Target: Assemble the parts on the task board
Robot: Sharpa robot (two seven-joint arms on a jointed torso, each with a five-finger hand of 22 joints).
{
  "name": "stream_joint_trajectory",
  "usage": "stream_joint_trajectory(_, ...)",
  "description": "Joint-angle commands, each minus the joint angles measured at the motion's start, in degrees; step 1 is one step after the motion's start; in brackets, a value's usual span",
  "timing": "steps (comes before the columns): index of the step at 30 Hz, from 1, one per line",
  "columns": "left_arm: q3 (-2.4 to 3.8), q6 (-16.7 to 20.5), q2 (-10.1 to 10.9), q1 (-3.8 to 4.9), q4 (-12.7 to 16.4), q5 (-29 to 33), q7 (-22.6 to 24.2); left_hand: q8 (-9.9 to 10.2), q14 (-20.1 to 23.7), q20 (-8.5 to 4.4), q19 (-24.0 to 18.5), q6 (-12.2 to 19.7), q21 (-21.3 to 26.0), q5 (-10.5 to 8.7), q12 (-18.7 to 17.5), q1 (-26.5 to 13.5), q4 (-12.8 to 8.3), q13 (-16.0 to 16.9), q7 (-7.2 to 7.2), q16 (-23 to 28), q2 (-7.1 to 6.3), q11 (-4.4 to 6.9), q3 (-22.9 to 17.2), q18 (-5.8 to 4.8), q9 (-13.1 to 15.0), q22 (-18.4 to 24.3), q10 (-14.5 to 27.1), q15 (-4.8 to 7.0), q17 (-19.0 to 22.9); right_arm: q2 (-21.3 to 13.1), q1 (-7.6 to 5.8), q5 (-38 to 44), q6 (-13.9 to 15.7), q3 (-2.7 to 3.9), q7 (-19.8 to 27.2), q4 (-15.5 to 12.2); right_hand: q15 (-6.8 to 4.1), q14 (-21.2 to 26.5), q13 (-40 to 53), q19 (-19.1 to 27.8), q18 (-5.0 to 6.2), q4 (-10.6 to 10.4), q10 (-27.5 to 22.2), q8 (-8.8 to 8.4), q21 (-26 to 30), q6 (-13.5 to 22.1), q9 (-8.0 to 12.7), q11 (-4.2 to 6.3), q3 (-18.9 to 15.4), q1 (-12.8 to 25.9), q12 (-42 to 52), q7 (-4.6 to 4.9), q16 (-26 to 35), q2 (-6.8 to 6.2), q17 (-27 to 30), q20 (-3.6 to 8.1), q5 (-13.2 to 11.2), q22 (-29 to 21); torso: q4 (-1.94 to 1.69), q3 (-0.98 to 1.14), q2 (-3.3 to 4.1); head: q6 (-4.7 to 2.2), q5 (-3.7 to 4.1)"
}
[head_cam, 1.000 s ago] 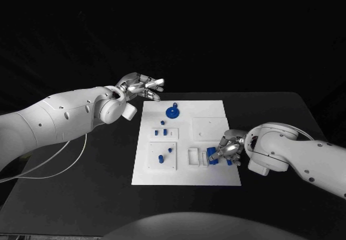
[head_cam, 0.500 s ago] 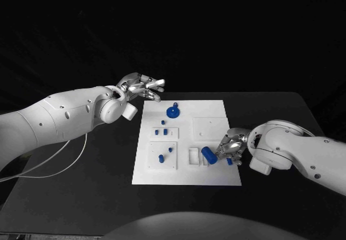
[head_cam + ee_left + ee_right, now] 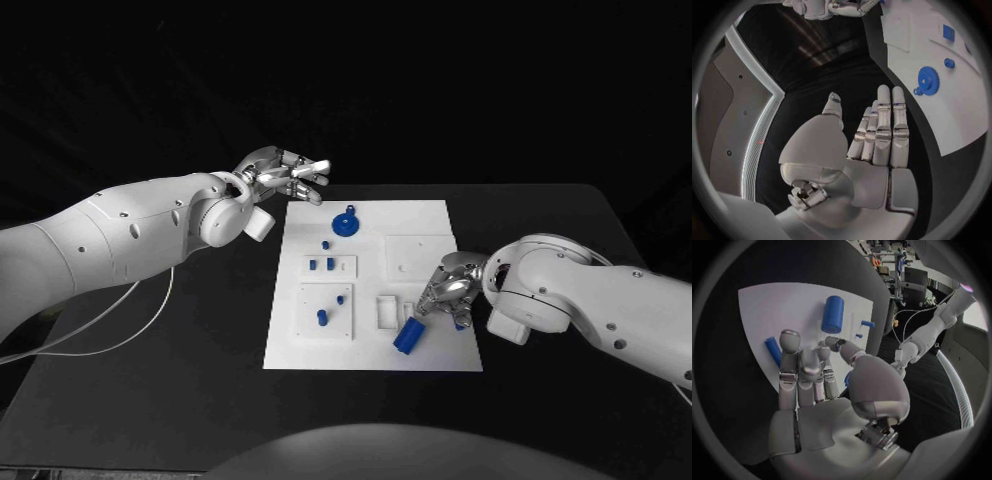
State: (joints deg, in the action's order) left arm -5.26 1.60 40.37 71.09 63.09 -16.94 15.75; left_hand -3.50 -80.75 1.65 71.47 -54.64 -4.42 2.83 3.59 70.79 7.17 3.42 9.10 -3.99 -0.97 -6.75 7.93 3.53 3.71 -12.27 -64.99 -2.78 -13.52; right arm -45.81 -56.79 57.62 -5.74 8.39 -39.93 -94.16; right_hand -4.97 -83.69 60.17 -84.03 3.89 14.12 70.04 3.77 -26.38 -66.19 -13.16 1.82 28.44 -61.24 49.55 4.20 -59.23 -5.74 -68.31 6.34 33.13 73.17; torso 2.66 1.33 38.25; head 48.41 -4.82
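The right hand (image 3: 449, 292) hangs over the board's (image 3: 433, 358) near right part, a blue cylinder (image 3: 410, 336) lying just beside it. The left hand (image 3: 284, 175), fingers spread, hovers past the board's far left corner.

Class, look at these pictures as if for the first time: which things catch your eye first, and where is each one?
The white task board stands out mid-table on black, dotted with small blue parts. At its near right, a blue cylinder lies loose just in front of the right hand. The left hand hovers with fingers spread off the board's far left corner, near a blue gear.
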Motion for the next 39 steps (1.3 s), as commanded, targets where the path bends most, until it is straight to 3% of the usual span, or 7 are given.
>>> stream_joint_trajectory(1, 0.03, -0.88, -0.08, -0.03, 0.08, -0.16, 0.21, -0.18, 0.44, 0.09, 0.15, 0.38, -0.04, -0.12, 0.01, -0.09, -0.29, 0.05, -0.03, 0.09, 0.48, 0.12, 0.18, -0.42, 0.07, 0.06, 0.47, -0.15, -0.05, 0.23, -0.04, 1.34, -1.0, -0.01, -1.45, 0.13, -0.09, -0.08, 0.07, -2.37, 0.61, -0.47, -0.31, -0.15, 0.38, 0.33, 0.08, 0.01, -0.84, 0.06, 0.05, -0.22, -0.14, -0.48, -0.02, -0.01, -0.53, -0.2, -0.03, 0.04, 0.01, 0.0, -0.06)
stream_joint_trajectory(7, 0.03, -0.79, 0.01, -0.02, 0.12, -0.2, 0.16, -0.18, 0.44, 0.09, 0.15, 0.38, -0.04, -0.12, 0.01, -0.09, -0.29, 0.05, -0.03, 0.09, 0.48, 0.12, 0.18, -0.42, 0.07, 0.06, 0.47, -0.15, -0.05, -0.01, -0.07, 3.16, -1.23, -0.02, -1.32, 0.01, -0.06, -0.11, 0.07, -2.45, 0.54, -2.26, -0.26, -0.17, 0.67, 0.52, 0.31, -0.03, -3.97, 0.27, 0.19, -0.38, 0.0, -0.93, 0.05, -0.03, -3.55, -0.55, 0.02, 0.07, 0.0, 0.01, -0.16)
stream_joint_trajectory(11, 0.03, -0.78, 0.08, -0.02, 0.17, -0.25, 0.14, -0.18, 0.44, 0.09, 0.15, 0.38, -0.04, -0.12, 0.01, -0.09, -0.29, 0.05, -0.03, 0.09, 0.48, 0.12, 0.18, -0.42, 0.07, 0.06, 0.47, -0.15, -0.05, -0.5, -0.07, 5.29, -1.53, -0.02, -1.07, -0.62, 0.11, -0.14, -0.03, -2.5, 0.59, -6.23, 0.06, -0.16, 1.02, 0.85, 0.52, -0.25, -9.34, 0.66, 0.33, -0.55, 0.12, -1.99, 0.12, -0.16, -15.61, -0.99, 0.06, 0.14, 0.03, 0.1, -0.23)
stream_joint_trajectory(14, 0.03, -0.77, 0.14, -0.02, 0.21, -0.27, 0.13, -0.18, 0.44, 0.09, 0.15, 0.38, -0.04, -0.12, 0.01, -0.09, -0.29, 0.05, -0.03, 0.09, 0.48, 0.12, 0.18, -0.42, 0.07, 0.06, 0.47, -0.15, -0.05, -1.01, -0.07, 6.84, -1.62, -0.01, -0.97, -1.36, 0.21, -0.13, -0.32, -2.54, 0.74, -12.08, 0.2, -0.11, 1.18, 0.92, 0.3, -0.43, -14.84, 0.23, 0.25, -0.54, 0.23, -2.5, 0.18, -0.3, -24.25, -1.36, 0.08, 0.15, 0.03, 0.11, -0.25)
stream_joint_trajectory(19, 0.03, -0.76, 0.2, -0.02, 0.26, -0.3, 0.12, -0.2, 0.47, 0.1, 0.18, 0.33, -0.09, -0.12, 0.01, -0.06, -0.53, 0.05, -0.04, 0.08, 0.63, 0.12, 0.31, -0.42, 0.08, 0.32, 0.47, -0.15, -0.15, -2.06, -0.05, 8.31, -1.61, 0.0, 0.76, -2.78, 0.04, -0.18, -0.46, -2.54, 0.75, -21.79, 0.45, -0.09, 0.76, 0.21, -1.21, -0.38, -15.93, -3.11, 0.6, -0.81, 0.19, -4.81, 0.1, -0.15, -30.07, -1.99, 0.13, 0.15, 0.02, 0.08, -0.22)
stream_joint_trajectory(27, 0.01, -0.61, 0.37, -0.02, 0.38, -0.67, 0.1, -0.2, 0.47, 0.1, 0.18, 0.33, -0.09, -0.12, 0.01, -0.06, -0.53, 0.05, -0.04, 0.08, 0.63, 0.12, 0.31, -0.42, 0.08, 0.32, 0.47, -0.15, -0.15, -5.75, 0.81, 22.43, -1.41, -0.73, 23.4, -6.65, 0.85, -0.16, 4.01, -2.27, 0.25, -10.1, 2.08, -0.11, -0.82, 1.8, 0.59, -0.75, -14.58, -13.8, 6.68, -0.14, 0.04, -3.13, -0.06, -0.87, -29.96, -1.2, 0.19, 0.04, -0.05, 0.41, -0.15)
stream_joint_trajectory(39, 0.0, -0.47, 0.62, -0.02, 0.52, -0.93, 0.15, -0.2, 0.45, 0.09, 0.19, 0.27, -0.11, -0.12, 0.02, 0.04, -0.65, 0.06, -0.06, 0.07, 0.67, 0.14, 0.36, -0.42, 0.08, 0.39, 0.42, -0.14, -0.18, -8.29, 4.7, 32.71, 4.36, -3.07, 33.45, -8.96, 0.33, 0.82, 3.01, -1.61, 0.26, -6.93, 0.23, -0.14, 2.89, 5.74, 4.14, -0.11, -17.13, -14.27, 5.96, -0.18, 1.7, -3.55, 1.12, -0.48, -30.14, -1.55, 0.09, 0.2, 0.02, 0.64, -0.16)
